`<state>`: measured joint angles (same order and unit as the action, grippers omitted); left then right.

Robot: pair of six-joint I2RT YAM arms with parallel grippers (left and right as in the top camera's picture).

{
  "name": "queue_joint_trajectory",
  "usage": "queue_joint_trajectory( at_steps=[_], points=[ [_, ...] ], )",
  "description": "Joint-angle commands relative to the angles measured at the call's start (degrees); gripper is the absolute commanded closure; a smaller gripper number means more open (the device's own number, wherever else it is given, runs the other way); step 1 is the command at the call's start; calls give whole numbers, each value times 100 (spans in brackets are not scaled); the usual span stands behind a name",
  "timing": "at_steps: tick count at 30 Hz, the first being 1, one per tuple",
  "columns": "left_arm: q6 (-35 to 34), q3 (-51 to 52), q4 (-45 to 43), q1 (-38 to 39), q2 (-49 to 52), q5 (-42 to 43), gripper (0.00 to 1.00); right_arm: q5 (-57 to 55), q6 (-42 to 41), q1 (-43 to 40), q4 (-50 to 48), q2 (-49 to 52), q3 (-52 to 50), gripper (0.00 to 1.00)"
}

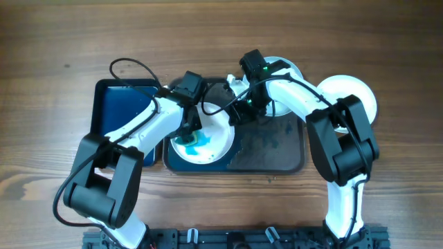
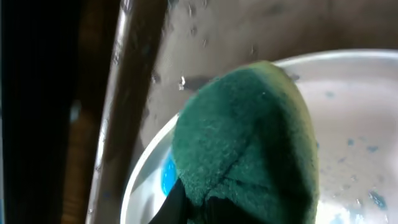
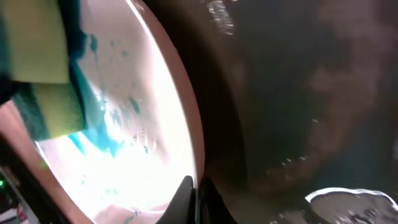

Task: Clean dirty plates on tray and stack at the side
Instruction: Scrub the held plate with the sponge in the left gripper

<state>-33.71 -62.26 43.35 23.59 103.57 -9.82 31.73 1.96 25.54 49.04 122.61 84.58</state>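
Wood-grain surface is carrying, at far left, a narrow dark blue tray point(image 1: 118, 111) with rounded corners. Just beside it, the left pincer point(image 1: 190, 131) is clamping a fuzzy green sponge point(image 2: 249, 143) and pressing it onto a round white plate point(image 1: 218, 136). This plate, smeared blue-green, is lying in the left end of the large brown-grey tray point(image 1: 277, 146), whose floor is glistening wet. The right pincer point(image 3: 194, 191) is pinching the plate's raised rim. A second plate point(image 1: 287, 68) is sitting across the tray's far rim. A third plate point(image 1: 356, 93) is resting at far right, with open wood around it.

Green sponge point(image 2: 249, 137) on white plate point(image 2: 354, 93)
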Motion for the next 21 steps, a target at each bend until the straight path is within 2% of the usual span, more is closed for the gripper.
queue_joint_trajectory(
  at_steps=[1, 3, 4, 7, 10, 12, 16, 18, 21],
  points=[
    [918, 22, -254, -57, 76, 1829, 96, 782, 455, -131, -63, 85, 11, 96],
    [1779, 22, -835, -57, 76, 3447, 96, 785, 446, -138, -35, 85, 11, 96],
    [1810, 22, -1001, -57, 76, 3491, 96, 780, 404, -188, -31, 85, 11, 96],
    [1615, 22, -1040, -57, 76, 2470, 96, 782, 345, -186, -37, 85, 11, 96],
    [634, 22, -957, -63, 76, 459, 96, 780, 251, -195, -35, 85, 11, 96],
    [52, 22, -702, -61, 76, -518, 96, 776, 240, -247, -37, 85, 11, 96],
    [-240, 22, -50, -61, 76, -866, 96, 608, -83, -308, -120, 85, 11, 96],
    [-660, 22, 291, -57, 76, -640, 96, 557, -208, -310, -212, 85, 11, 96],
    [-662, 37, 448, -61, 76, 901, 96, 46, -199, -286, -417, 98, 11, 96]
  ],
)
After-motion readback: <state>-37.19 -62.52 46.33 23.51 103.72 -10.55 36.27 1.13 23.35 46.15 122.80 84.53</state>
